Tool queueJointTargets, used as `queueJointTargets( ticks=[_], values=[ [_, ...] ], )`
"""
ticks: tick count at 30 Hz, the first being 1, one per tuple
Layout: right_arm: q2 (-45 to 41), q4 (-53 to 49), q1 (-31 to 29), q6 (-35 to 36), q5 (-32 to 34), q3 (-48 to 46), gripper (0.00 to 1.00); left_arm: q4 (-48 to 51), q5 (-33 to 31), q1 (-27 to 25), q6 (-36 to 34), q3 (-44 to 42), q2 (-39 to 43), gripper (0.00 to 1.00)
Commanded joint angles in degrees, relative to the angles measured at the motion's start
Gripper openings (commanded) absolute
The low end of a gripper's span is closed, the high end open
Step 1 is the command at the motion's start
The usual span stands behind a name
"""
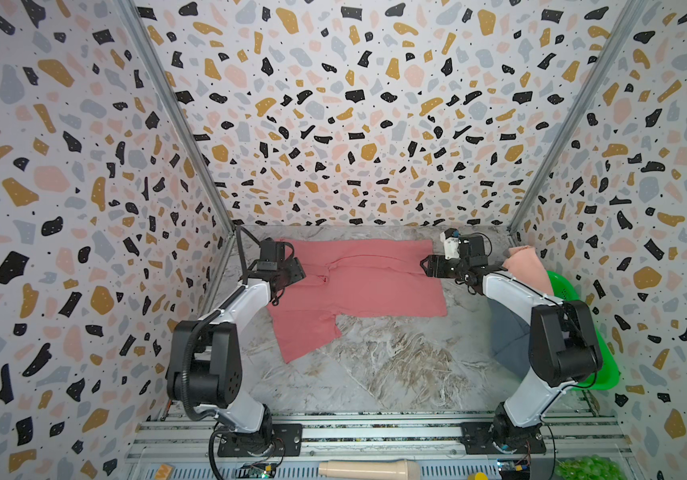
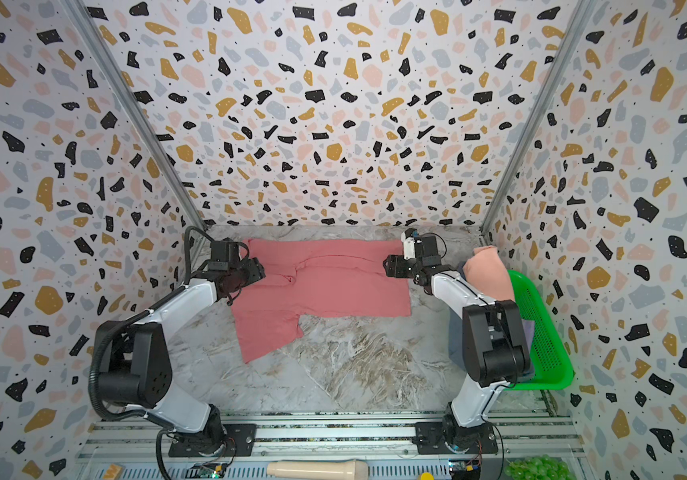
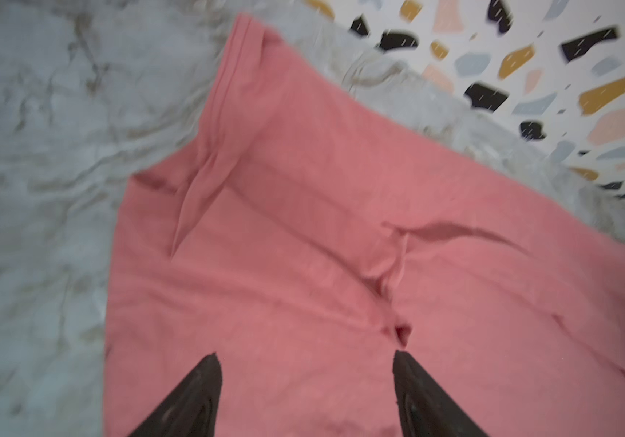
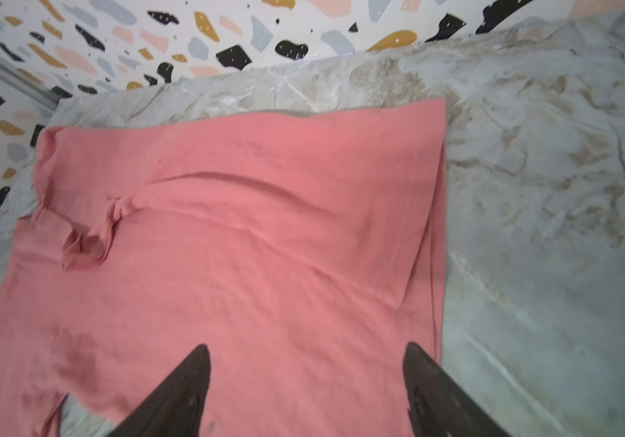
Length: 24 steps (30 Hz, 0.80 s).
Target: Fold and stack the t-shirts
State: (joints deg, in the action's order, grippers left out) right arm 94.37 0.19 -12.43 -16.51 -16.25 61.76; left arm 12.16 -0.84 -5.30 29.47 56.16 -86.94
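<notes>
While my left jaws and right jaws hang spread and empty, the rose shirt (image 1: 368, 282) looks only part-folded on the desk (image 1: 395, 370) at 12 o'clock. The peach shirt (image 1: 526, 266) and grey shirt (image 1: 504, 332) wait at 3 o'clock, and nothing is stacked yet.

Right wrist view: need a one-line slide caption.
Right gripper, jaws open and empty, poised over the rose-red t-shirt lying spread on the marble-patterned table.
</notes>
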Motion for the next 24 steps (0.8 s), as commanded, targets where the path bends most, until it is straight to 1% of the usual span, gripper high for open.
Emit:
queueJointTargets(
  ticks=[1,5,7,8,13,18,22,24],
  values=[
    [-5.05,-0.21,-0.66,-3.58,1.23,-8.43,0.83,7.35,-2.32,-1.49,3.05,-7.74,7.97,0.73],
    [-9.65,-1.12,-0.69,-5.36,3.17,-15.68,0.84,14.77,-4.29,-3.62,6.27,-15.29,18.14,0.73],
    [-10.94,-1.06,-0.60,-5.82,3.14,-18.22,0.89,16.19,-4.16,-4.49,8.49,-18.44,21.30,0.73],
    [-11.44,-1.01,-0.62,-6.07,3.46,-19.26,0.89,16.74,-3.59,-4.75,9.31,-19.84,22.31,0.72],
    [-12.19,0.36,-0.59,-6.97,4.97,-22.09,0.89,20.23,-5.62,-5.69,12.51,-24.78,24.86,0.70],
    [-9.89,2.42,-0.58,-6.80,5.19,-21.81,0.88,18.21,-2.78,-5.75,17.65,-30.28,28.16,0.66],
    [-7.62,3.61,-0.79,-7.84,4.91,-21.70,0.87,15.24,0.05,-5.72,16.96,-30.48,26.07,0.64],
    [-6.32,3.70,-1.26,-7.92,4.91,-21.59,0.86,13.54,1.49,-5.76,16.50,-30.63,24.07,0.61]
  ],
)
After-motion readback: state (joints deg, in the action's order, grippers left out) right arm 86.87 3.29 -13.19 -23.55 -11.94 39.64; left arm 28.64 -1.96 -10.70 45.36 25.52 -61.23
